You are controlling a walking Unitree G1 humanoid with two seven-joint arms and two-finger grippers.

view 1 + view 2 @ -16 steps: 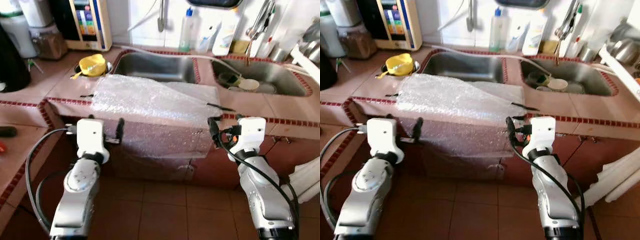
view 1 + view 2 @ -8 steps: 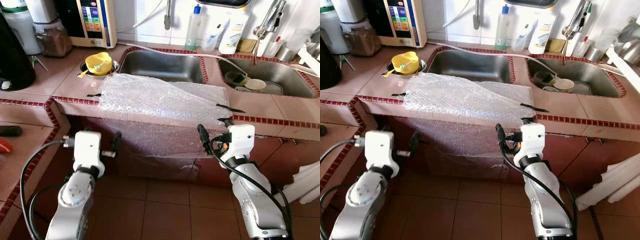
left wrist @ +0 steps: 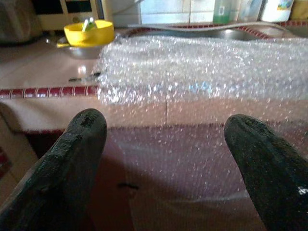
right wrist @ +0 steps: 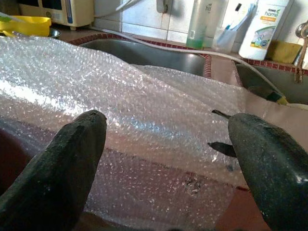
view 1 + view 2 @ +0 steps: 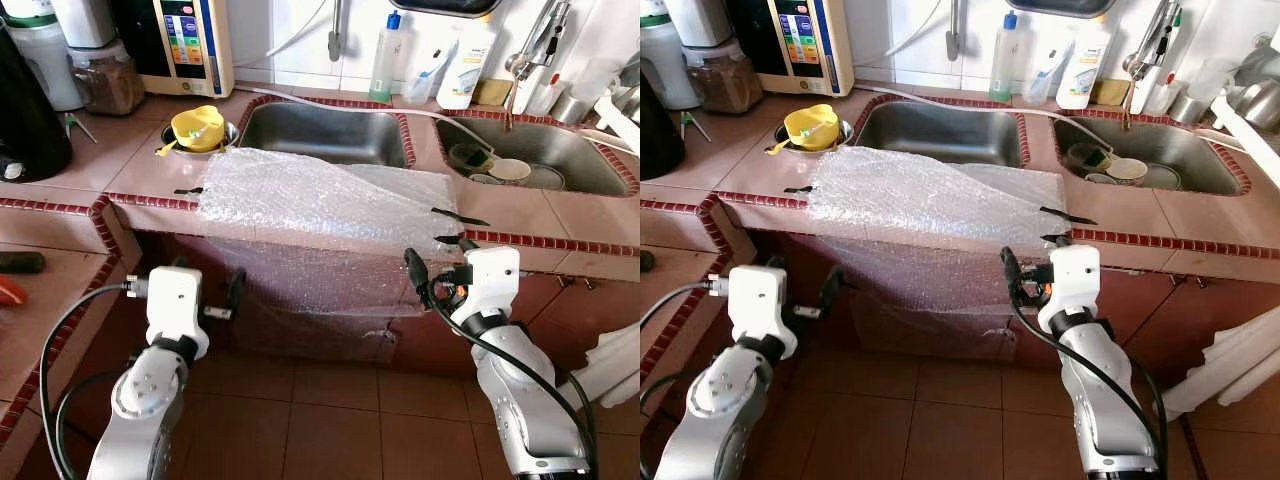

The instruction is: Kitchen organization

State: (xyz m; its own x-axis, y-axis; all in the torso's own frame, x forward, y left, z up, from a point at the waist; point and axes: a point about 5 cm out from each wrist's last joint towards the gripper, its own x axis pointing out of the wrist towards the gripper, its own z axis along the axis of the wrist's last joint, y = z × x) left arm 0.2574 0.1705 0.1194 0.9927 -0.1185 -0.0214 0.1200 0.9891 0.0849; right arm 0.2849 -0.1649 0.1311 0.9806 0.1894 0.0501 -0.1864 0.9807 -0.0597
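A sheet of bubble wrap [image 5: 320,205] lies over the pink tiled counter [image 5: 150,170] in front of the left sink. It hangs down over the cabinet front, with strips of black tape [image 5: 455,217] at its edges. My left gripper [image 5: 207,278] is open below the counter edge, near the sheet's left hanging side. In the left wrist view the left gripper [image 3: 166,139] faces the wrap with nothing between its fingers. My right gripper [image 5: 440,258] is open by the sheet's right edge, just under the taped corner. The right wrist view has the right gripper [image 4: 168,139] empty and aimed at the wrap.
A yellow bowl [image 5: 197,128] sits on the counter behind the wrap's left corner. Two steel sinks [image 5: 325,132] run along the back, the right one [image 5: 520,160] holding dishes, with bottles [image 5: 385,60] behind. A counter wing [image 5: 40,300] juts out on my left. Brown floor tiles lie below.
The view turned a little to the left. Both grippers stayed at about the same height. In the last half second the right gripper edged slightly right. Both stayed open.
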